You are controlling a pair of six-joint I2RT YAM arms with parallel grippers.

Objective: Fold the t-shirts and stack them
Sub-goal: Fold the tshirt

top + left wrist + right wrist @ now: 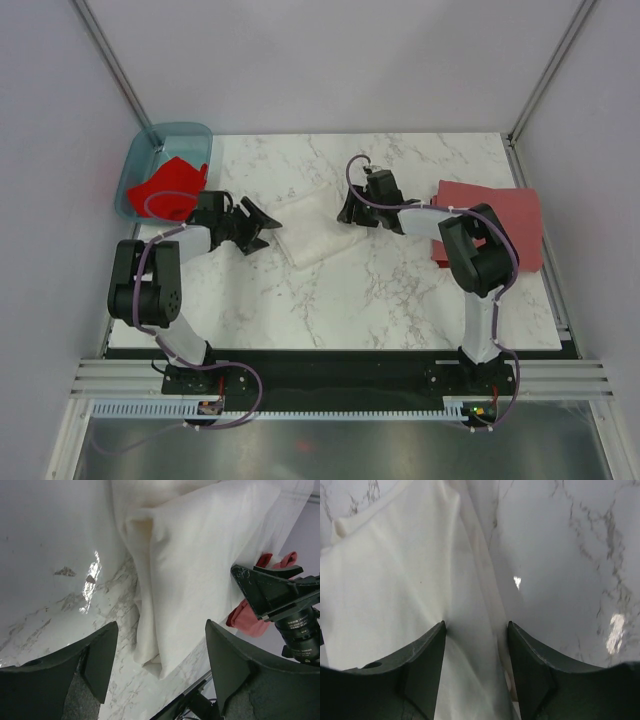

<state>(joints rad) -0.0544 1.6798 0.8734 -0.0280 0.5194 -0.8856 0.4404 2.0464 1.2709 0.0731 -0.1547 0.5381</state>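
**Both claws spread at the two ends of the white shirt**

The white t-shirt (318, 232) is lying folded into a thick oblong packet in the middle of the marble table (400, 290), a little tilted. The left gripper (266, 228) is standing just beside its left end and the right gripper (348, 212) just beside its right end, so the packet is lying between the two claws. Both claws are spread wide and are pinching nothing. In the left wrist view the dark fingers (95, 655) are framing the near corner of the packet, where the layers are showing as a rolled edge. I cannot tell if they are touching the cloth. In the right wrist view the fingers (427, 655) are sitting low over the smooth white cloth, and one fold line is running up between them. Contact is not clear here either.

The brick-red t-shirt (500, 215) is lying flat and folded at the right edge of the table, partly under the right arm and well apart from the white one. The bright red t-shirt (170, 188) is lying crumpled in the teal tub (175, 132) at the far left corner, near the left arm.
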